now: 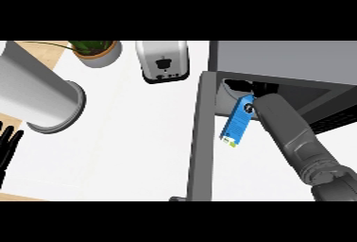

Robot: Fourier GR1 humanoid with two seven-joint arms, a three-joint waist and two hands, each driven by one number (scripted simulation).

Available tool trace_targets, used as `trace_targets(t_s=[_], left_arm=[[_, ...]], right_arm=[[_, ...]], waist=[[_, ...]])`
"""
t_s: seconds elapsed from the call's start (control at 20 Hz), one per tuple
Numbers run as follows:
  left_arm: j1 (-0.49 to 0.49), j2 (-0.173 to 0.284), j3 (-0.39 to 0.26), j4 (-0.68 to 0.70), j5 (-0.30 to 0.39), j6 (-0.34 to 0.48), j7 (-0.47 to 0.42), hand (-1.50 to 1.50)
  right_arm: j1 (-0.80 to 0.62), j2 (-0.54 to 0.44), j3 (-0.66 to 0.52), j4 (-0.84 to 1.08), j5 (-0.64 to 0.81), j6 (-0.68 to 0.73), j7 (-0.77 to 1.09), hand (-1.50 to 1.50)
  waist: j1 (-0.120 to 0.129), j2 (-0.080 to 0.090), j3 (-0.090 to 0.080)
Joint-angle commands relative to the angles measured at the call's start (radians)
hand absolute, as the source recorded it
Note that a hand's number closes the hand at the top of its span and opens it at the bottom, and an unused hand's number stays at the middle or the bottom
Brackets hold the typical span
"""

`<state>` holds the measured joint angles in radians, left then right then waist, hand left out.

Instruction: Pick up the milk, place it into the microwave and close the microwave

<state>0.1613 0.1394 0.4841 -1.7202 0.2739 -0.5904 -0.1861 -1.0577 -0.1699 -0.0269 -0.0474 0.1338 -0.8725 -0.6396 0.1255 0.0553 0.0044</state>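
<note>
Your right hand (pixel 245 88), reaching into the dark grey microwave (pixel 279 61), has its fingers wrapped around the top of the tall blue-and-white milk carton (pixel 237 122), whose long axis slants down out of the opening beside the open door (pixel 202 142), bottom end nearest you.

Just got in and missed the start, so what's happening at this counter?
The robot's right arm reaches into the open microwave, carrying the blue milk carton at the opening. The right hand is hidden inside, so how it grips can't be seen. The microwave door stands open toward the robot, so closing it is not yet done. The left hand rests open at the view's left edge. A toaster, a potted plant and a grey cylinder stand on the counter.
</note>
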Motion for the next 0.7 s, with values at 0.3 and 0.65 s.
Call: trace_targets(t_s=[0.3,0.65], left_arm=[[0.02,-0.006,0.02,0.003,0.0,-0.008,-0.048,-1.5],[0.052,-0.018,0.016,-0.017,-0.025,-0.003,-0.051,-1.5]], right_arm=[[0.024,0.035,-0.019,-0.024,-0.012,-0.01,-0.028,-1.5],[0.085,0.03,-0.046,-0.046,-0.033,0.09,-0.097,-1.5]], waist=[[-0.018,-0.013,-0.001],[-0.043,-0.022,-0.001]])
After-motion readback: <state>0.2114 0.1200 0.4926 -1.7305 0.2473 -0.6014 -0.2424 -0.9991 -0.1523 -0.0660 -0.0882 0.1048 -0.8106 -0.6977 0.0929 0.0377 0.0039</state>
